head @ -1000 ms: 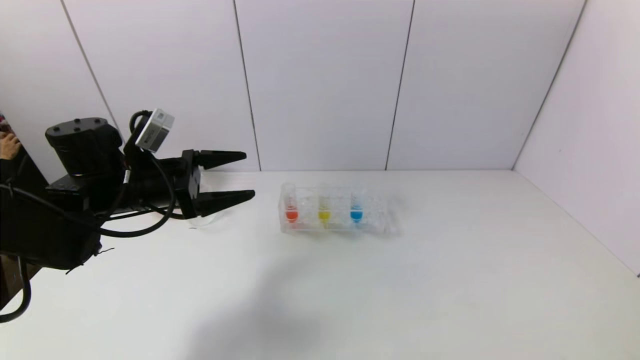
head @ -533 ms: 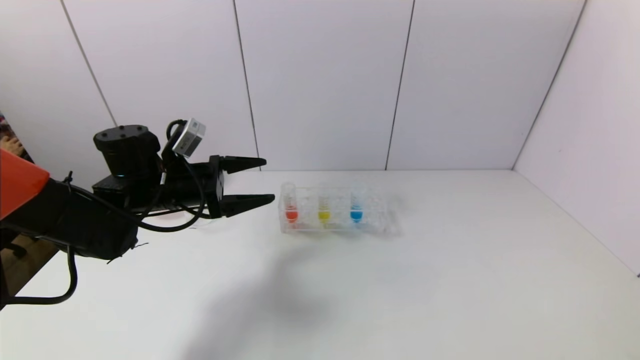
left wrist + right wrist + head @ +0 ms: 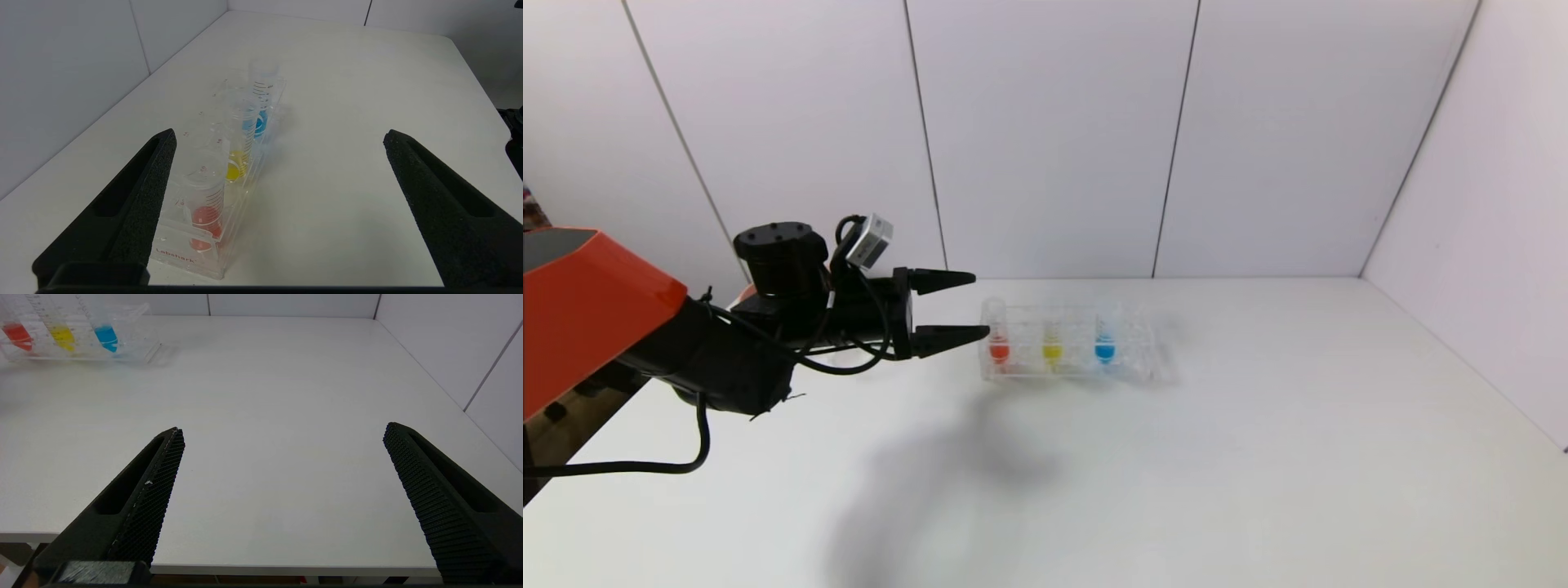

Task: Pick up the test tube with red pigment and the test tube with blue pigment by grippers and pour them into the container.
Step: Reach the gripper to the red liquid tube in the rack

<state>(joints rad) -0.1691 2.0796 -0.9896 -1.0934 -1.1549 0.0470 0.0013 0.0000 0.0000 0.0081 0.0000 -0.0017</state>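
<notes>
Our left gripper hangs with its jaws spread wide and empty, level with the end of the rack, the near fingertip just beside the red tube but not touching it. From the wrist we see the red tube standing upright in the first slot, hard by one finger rather than centred in the gap, with the yellow tube next in line behind it and the blue tube farthest from the hand. Our right gripper sits parked at the table's near edge, also spread wide and holding nothing, the blue tube well ahead of it and off to one side. The step in hand, as we judge it, is lining up on the red tube. To do it well we need to shift the hand sideways until the tube sits midway between the fingers, keep the fingers above the rack's top plate so they close on bare glass, and stay clear of the yellow tube behind. A soft, slow close should suit thin glass; then a straight lift, so the liquid stays put and the light rack does not rise with the tube. We see no beaker in any view.
</notes>
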